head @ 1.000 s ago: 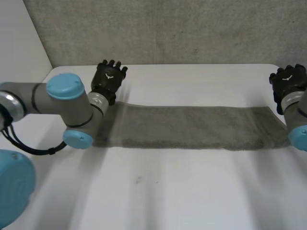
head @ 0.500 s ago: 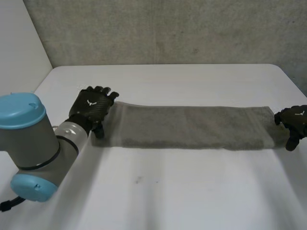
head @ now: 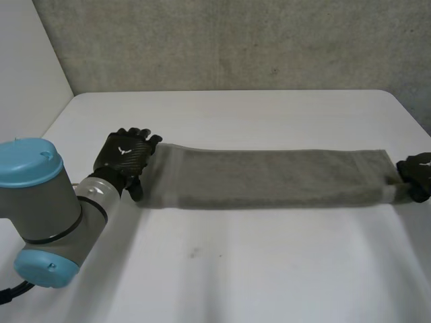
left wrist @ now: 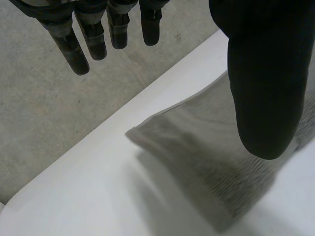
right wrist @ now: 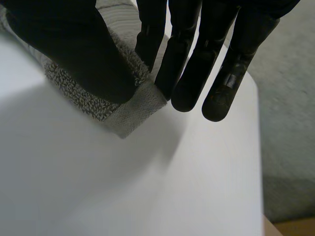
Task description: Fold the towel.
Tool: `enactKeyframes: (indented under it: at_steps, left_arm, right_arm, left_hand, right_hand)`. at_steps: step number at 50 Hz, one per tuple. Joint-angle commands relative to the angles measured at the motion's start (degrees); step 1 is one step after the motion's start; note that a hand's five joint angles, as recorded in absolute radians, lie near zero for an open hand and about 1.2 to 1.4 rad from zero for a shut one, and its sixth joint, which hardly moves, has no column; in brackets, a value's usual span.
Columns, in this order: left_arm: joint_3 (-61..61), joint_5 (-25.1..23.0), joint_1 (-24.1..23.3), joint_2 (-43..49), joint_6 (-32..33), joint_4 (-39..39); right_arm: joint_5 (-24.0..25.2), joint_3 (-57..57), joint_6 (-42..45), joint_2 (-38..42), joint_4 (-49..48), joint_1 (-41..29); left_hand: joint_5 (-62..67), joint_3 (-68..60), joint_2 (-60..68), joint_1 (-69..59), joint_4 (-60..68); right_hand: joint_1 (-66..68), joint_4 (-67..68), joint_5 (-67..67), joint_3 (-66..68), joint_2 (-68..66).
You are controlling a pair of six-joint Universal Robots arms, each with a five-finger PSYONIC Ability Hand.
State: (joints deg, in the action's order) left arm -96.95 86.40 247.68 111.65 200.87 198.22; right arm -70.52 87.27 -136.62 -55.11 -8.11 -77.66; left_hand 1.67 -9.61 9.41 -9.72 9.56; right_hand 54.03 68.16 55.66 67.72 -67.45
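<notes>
Near the tabletop's (head: 269, 276) right edge your right hand (head: 417, 173) pinches the towel (head: 269, 178); keep your left hand (head: 126, 156) open while lifting.

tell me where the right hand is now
In the head view, the right hand is at the far right of the table, pinching the right end of the towel.

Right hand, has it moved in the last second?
Yes. The right hand came away from the table's far edge, nearer the camera, to the towel's right end.

Head overhead — wrists near towel (head: 269, 178)
</notes>
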Motion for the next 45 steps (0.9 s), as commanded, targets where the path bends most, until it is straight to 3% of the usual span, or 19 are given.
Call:
enactKeyframes:
  at_steps: [1,3,9,11,15,17,18,25,30,37,39,41,45]
  left_arm:
    - [-0.79,0.00,0.09,-0.20,0.05,-0.03]
    - [-0.88,0.00,0.09,-0.29,-0.04,-0.03]
    - [-0.79,0.09,0.17,-0.38,0.05,0.06]
    - [-0.79,0.26,0.17,-0.38,0.05,0.41]
    - [-0.96,0.44,0.61,-0.47,-0.04,0.59]
    - [-1.05,0.52,0.96,-0.56,-0.04,0.59]
    - [-1.14,0.52,1.40,-0.82,-0.04,0.59]
    - [-1.14,0.61,2.90,-2.05,-0.04,0.76]
    - [-1.14,0.61,3.07,-2.14,-0.04,0.76]
    - [-1.14,0.70,3.51,-2.14,-0.74,0.68]
    - [-1.14,0.70,3.51,-2.14,-1.27,0.68]
    - [-1.05,0.70,3.43,-2.23,-2.49,0.68]
    - [-0.53,0.61,2.81,-2.57,-3.81,0.68]
  right_arm:
    - [-9.63,-3.42,2.06,-1.58,0.55,1.99]
    - [-13.22,-4.47,2.15,-3.51,0.03,1.20]
    - [-9.98,-5.88,0.65,-5.53,0.03,-6.10]
    - [-9.02,-7.54,0.04,-6.59,-0.58,-14.58]
    - [-9.11,-8.87,-0.14,-6.59,-3.49,-22.54]
    - [-9.02,-9.83,0.04,-6.15,-8.38,-30.93]
    - [-9.02,-9.84,0.04,-6.15,-8.41,-30.97]
    - [-6.91,-13.61,0.30,1.57,-15.97,-48.00]
    - [-3.05,-15.90,0.65,7.54,-15.97,-53.72]
    - [-1.99,-18.97,1.09,14.14,-14.57,-55.93]
    - [-2.07,-19.42,1.36,14.68,-13.68,-56.02]
    - [-2.51,-19.51,1.36,13.55,-12.81,-56.11]
    - [-4.18,-18.45,-0.40,9.41,-12.63,-55.76]
  left_hand:
    - [-1.67,-0.39,0.59,-0.28,0.44]
    - [-1.67,-0.39,0.59,-0.28,0.44]
    - [-1.67,-0.39,0.59,-0.28,0.44]
    - [-1.67,-0.39,0.59,-0.28,0.44]
    - [-1.67,-0.39,0.59,-0.28,0.44]
    - [-1.67,-0.39,0.59,-0.28,0.44]
    - [-1.67,-0.39,0.59,-0.28,0.44]
    - [-1.67,-0.39,0.59,-0.28,0.44]
    - [-1.67,-0.39,0.59,-0.28,0.44]
    - [-1.67,-0.39,0.59,-0.28,0.44]
    - [-1.67,-0.39,0.59,-0.28,0.44]
    - [-1.67,-0.39,0.59,-0.28,0.44]
    - [-1.67,-0.39,0.59,-0.28,0.44]
  right_hand:
    - [25.97,11.84,14.34,12.28,-12.55]
    - [25.97,11.84,14.34,12.28,-12.55]
    - [25.97,11.84,14.34,12.28,-12.55]
    - [25.97,11.84,14.34,12.28,-12.55]
    - [25.97,11.84,14.34,12.28,-12.55]
    - [25.97,11.84,14.34,12.28,-12.55]
    - [25.97,11.84,14.34,12.28,-12.55]
    - [25.97,11.84,14.34,12.28,-12.55]
    - [25.97,11.84,14.34,12.28,-12.55]
    - [25.97,11.84,14.34,12.28,-12.55]
    - [19.81,5.67,8.18,6.11,-6.38]
    - [-36.97,-51.10,-48.60,-50.66,50.39]
    - [-44.03,-58.16,-55.66,-57.72,57.45]
